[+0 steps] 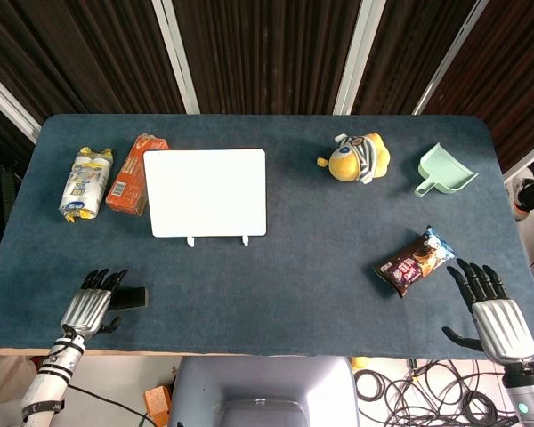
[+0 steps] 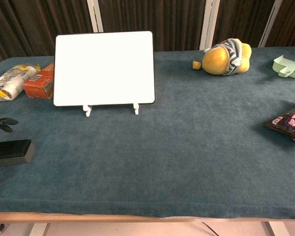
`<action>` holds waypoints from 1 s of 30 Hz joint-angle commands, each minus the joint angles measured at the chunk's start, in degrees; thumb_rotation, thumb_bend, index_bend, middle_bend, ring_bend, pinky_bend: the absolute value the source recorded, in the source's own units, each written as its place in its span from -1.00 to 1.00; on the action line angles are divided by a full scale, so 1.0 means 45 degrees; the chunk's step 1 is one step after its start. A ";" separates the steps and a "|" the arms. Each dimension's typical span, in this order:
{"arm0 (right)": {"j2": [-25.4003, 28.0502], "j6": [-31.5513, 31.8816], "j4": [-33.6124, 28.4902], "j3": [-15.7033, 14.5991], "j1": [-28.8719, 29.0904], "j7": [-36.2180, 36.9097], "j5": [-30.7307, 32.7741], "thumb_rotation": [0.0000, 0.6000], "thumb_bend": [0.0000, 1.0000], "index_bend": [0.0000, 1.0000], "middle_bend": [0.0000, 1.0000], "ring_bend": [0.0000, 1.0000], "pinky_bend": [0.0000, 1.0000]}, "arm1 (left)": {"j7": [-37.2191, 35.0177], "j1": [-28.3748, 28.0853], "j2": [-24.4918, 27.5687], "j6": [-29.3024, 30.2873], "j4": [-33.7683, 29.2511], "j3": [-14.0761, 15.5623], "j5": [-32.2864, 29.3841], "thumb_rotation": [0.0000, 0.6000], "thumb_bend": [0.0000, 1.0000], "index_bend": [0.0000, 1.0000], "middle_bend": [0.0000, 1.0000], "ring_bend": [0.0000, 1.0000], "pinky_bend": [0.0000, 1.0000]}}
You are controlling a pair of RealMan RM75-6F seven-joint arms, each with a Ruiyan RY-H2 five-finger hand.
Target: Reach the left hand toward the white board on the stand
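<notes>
Nearest the chest camera: black block (image 2: 10, 151), flat on the blue cloth (image 2: 152, 162) at the left edge, just beside dark fingertips (image 2: 2, 123) poking into frame. From the head view, same block (image 1: 133, 298) touching or just beside the left hand (image 1: 91, 302); contact hard to judge. Left hand palm down near the table's front left corner, fingers apart and stretched forward, holding nothing. Well apart from the board.

Right hand (image 1: 489, 307) at the front right corner, palm down, fingers fanned out, thumb off to the side, holding nothing. Not seen in the chest view.

Outward from the left hand: white board (image 1: 206, 192) propped on a small white stand (image 1: 217, 240), tilted back, toward the rear of the table and left of centre. Blank face toward the robot in the chest view (image 2: 104, 68), two stand feet (image 2: 111, 109) showing under its lower edge. Just left of the board, orange box (image 1: 135, 173), and beside that a white and yellow packet (image 1: 85, 182).

Outward from the right hand: dark snack bag (image 1: 415, 261), near the fingertips but apart. Farther back, yellow plush toy (image 1: 356, 157) in a striped top, lying on its side, and right of it a pale green dustpan (image 1: 447, 170).
</notes>
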 commanded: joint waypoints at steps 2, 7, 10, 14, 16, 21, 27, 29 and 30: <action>-0.0006 0.0045 0.0005 -0.0017 -0.0010 -0.0006 -0.0074 1.00 -0.83 -1.00 -1.00 -1.00 -1.00 | -0.0051 -0.0154 -0.0336 0.0056 0.0266 -0.0089 0.0046 1.00 -0.39 -0.94 -0.65 -0.89 -0.86; 0.0023 0.0139 0.0016 -0.0037 -0.0039 0.0091 -0.0173 1.00 -0.83 -1.00 -1.00 -1.00 -1.00 | 0.0933 -0.0398 -0.0885 0.0088 0.0888 -0.0129 -0.0345 1.00 -0.38 -0.74 -0.46 -0.69 -0.72; 0.0042 0.0136 0.0036 -0.0014 -0.0021 0.0176 -0.0170 1.00 -0.83 -1.00 -1.00 -1.00 -1.00 | 0.1159 -0.0402 -0.1075 0.0229 0.0945 -0.0135 -0.0504 1.00 -0.38 -0.63 -0.32 -0.55 -0.64; 0.0051 0.0113 0.0048 -0.0008 -0.0005 0.0226 -0.0171 1.00 -0.83 -1.00 -1.00 -1.00 -1.00 | 0.1255 -0.0427 -0.1399 0.0483 0.1189 -0.0167 -0.0459 1.00 -0.38 -0.48 -0.15 -0.37 -0.52; 0.0067 0.0147 0.0045 -0.0014 -0.0018 0.0259 -0.0195 1.00 -0.83 -1.00 -1.00 -1.00 -1.00 | 0.1265 -0.0426 -0.1605 0.0693 0.1402 -0.0187 -0.0339 1.00 -0.38 -0.36 -0.02 -0.24 -0.45; 0.0081 0.0171 0.0048 -0.0002 -0.0027 0.0306 -0.0190 1.00 -0.83 -1.00 -1.00 -1.00 -1.00 | 0.1096 -0.0389 -0.1987 0.1128 0.1868 -0.0237 -0.0055 1.00 -0.39 -0.04 0.24 -0.03 -0.37; 0.0049 0.0056 0.0042 -0.0010 0.0022 0.0251 -0.0179 1.00 -0.83 -1.00 -1.00 -1.00 -1.00 | 0.0479 -0.0250 -0.2455 0.2263 0.2521 -0.0470 0.0738 1.00 -0.28 0.38 0.64 0.28 -0.18; 0.0040 0.0054 0.0036 -0.0012 0.0022 0.0231 -0.0181 1.00 -0.83 -1.00 -1.00 -1.00 -1.00 | 0.0068 -0.0236 -0.2646 0.2705 0.2828 -0.0573 0.1142 1.00 -0.22 0.45 0.71 0.34 -0.13; 0.0040 0.0054 0.0036 -0.0012 0.0022 0.0231 -0.0181 1.00 -0.83 -1.00 -1.00 -1.00 -1.00 | 0.0068 -0.0236 -0.2646 0.2705 0.2828 -0.0573 0.1142 1.00 -0.20 0.47 0.74 0.36 -0.11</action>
